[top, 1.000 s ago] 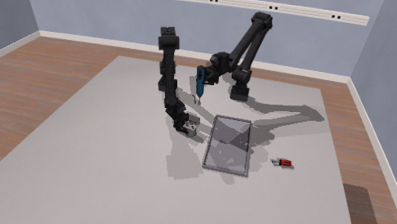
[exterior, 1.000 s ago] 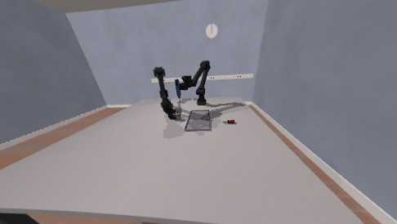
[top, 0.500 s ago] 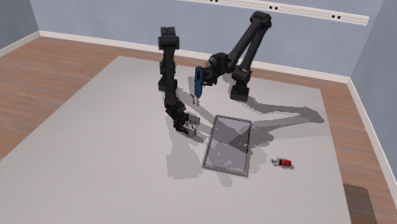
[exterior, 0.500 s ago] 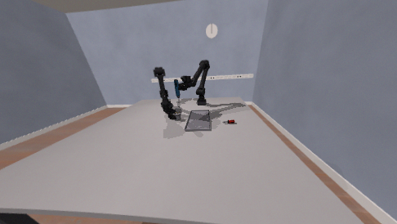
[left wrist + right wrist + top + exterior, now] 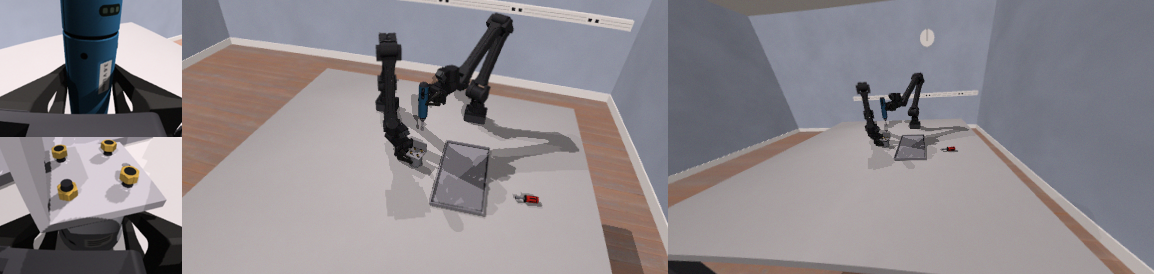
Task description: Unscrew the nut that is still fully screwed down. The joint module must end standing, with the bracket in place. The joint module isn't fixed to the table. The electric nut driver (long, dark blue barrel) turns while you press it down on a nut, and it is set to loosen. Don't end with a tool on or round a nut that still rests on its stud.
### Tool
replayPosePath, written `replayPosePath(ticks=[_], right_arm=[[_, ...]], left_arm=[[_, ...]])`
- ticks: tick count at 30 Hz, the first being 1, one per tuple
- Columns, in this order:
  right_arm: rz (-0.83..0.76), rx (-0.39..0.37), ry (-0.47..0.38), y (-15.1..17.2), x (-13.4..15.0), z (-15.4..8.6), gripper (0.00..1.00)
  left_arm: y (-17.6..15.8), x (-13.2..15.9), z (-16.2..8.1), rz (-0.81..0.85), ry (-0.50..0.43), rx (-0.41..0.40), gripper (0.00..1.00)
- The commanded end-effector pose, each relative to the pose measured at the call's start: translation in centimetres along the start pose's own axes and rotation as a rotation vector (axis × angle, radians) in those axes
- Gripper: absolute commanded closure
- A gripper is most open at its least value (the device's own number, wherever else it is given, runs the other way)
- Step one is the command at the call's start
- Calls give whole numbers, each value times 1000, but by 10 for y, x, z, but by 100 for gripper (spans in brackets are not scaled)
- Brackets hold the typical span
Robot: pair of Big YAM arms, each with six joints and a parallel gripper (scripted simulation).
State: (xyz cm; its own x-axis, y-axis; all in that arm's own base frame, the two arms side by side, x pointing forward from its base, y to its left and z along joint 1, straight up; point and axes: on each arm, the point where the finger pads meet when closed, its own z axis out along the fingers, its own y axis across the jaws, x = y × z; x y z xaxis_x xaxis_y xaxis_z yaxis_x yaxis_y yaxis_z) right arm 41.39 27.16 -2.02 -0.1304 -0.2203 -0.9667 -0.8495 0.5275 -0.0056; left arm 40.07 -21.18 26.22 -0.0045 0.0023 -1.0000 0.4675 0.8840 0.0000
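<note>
The joint module (image 5: 414,160) (image 5: 884,143) stands on the table with its grey bracket (image 5: 91,198) on top. Four gold nuts sit on the bracket's studs. One nut (image 5: 67,191) is screwed down to the plate, with its stud poking above it. The other three (image 5: 59,151) (image 5: 109,146) (image 5: 129,174) sit raised on their studs. My right gripper (image 5: 405,155) (image 5: 90,206) is shut on the module's dark body. My left gripper (image 5: 430,97) (image 5: 90,69) is shut on the dark blue nut driver (image 5: 423,102) (image 5: 883,107) (image 5: 88,61). It holds the driver upright in the air, behind and above the module.
A flat grey-framed tray (image 5: 438,172) (image 5: 898,150) lies on the table right beside the module. A small red tool (image 5: 529,199) (image 5: 951,149) lies beyond the tray. The arm bases stand at the back of the table.
</note>
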Motion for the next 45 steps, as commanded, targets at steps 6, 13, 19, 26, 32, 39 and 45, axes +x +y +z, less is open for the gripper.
replayPosePath(ticks=[6,13,19,26,32,39,45], right_arm=[[-4,2,-11,-3,-5,3,41],[-4,2,-11,-3,-5,3,41],[-4,2,-11,-3,-5,3,41],[-4,2,-11,-3,-5,3,41],[-4,2,-11,-3,-5,3,41],[-4,2,-11,-3,-5,3,41],[-4,2,-11,-3,-5,3,41]], left_arm=[[4,-68,25,-10,-149,-7,58],[4,-63,34,-10,-139,-7,58],[4,-63,42,-10,-139,-7,58],[4,-63,44,-10,-139,-6,58],[4,-62,52,-10,-138,-6,58],[4,-74,52,-10,-162,-6,58],[4,-62,59,-10,-138,-6,58]])
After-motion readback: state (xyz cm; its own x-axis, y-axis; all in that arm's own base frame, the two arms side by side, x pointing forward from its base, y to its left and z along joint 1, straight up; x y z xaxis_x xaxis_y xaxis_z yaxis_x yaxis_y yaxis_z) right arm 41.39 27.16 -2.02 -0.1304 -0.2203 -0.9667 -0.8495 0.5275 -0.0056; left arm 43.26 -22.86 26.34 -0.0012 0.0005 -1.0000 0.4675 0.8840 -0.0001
